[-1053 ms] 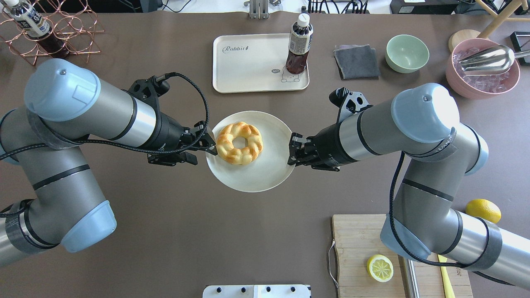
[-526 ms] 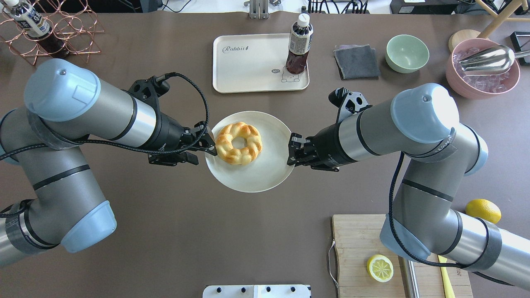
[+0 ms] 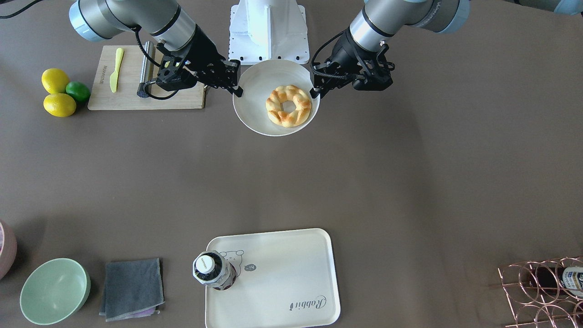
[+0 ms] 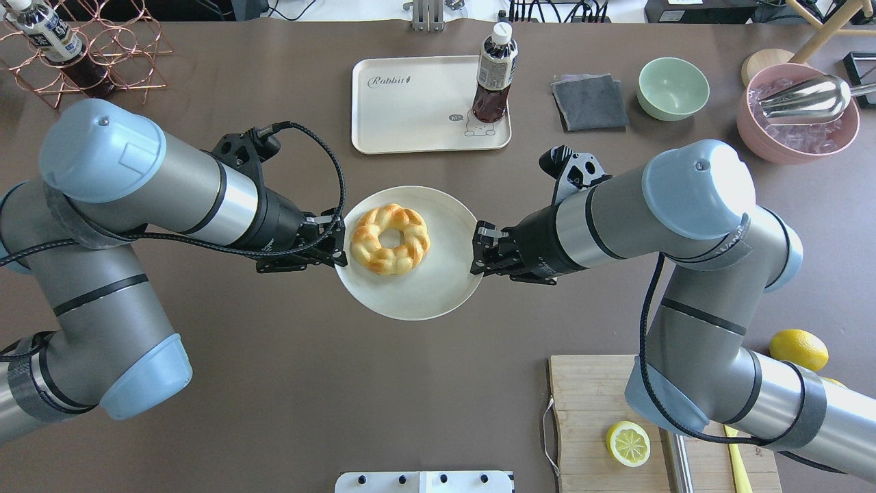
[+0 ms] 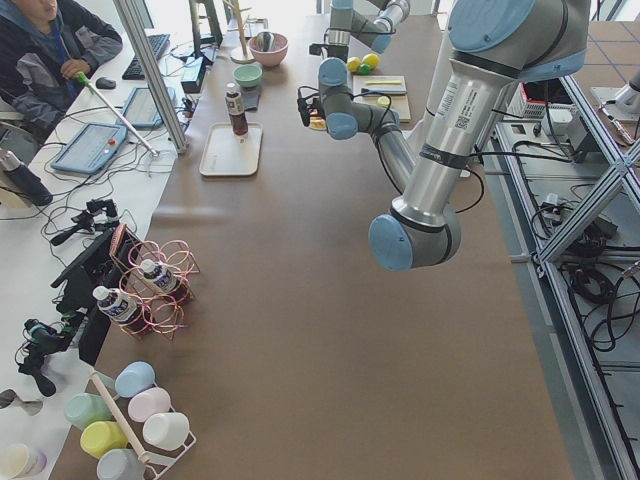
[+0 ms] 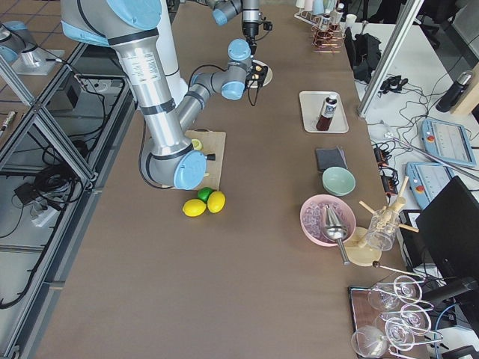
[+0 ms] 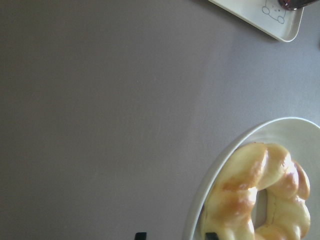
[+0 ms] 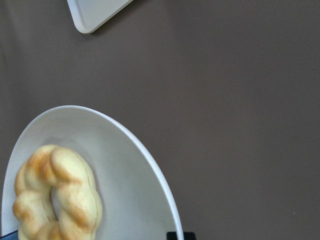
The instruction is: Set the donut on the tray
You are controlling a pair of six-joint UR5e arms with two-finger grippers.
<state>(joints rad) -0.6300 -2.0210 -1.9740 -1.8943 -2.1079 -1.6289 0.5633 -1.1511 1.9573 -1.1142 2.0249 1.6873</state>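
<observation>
The donut (image 4: 390,239) (image 3: 288,105), a golden braided ring, lies on a round white plate (image 4: 424,294) (image 3: 255,105) between my two arms. My left gripper (image 4: 339,250) (image 3: 314,91) is shut on the plate's left rim. My right gripper (image 4: 477,255) (image 3: 237,91) is shut on its right rim. The donut also shows in the left wrist view (image 7: 255,195) and the right wrist view (image 8: 55,195). The cream tray (image 4: 410,116) (image 3: 282,273) with "Rabbit" script lies beyond the plate, far from the robot.
A dark drink bottle (image 4: 494,75) stands on the tray's right part. A grey cloth (image 4: 590,103), a green bowl (image 4: 673,87) and a pink ice bowl (image 4: 797,116) are at the far right. A cutting board (image 4: 588,404) holds a lemon half (image 4: 627,443). A copper rack (image 4: 89,55) is far left.
The plate with the donut has barely moved; the left gripper has closed on its rim, and the right gripper is still clamped on it.
</observation>
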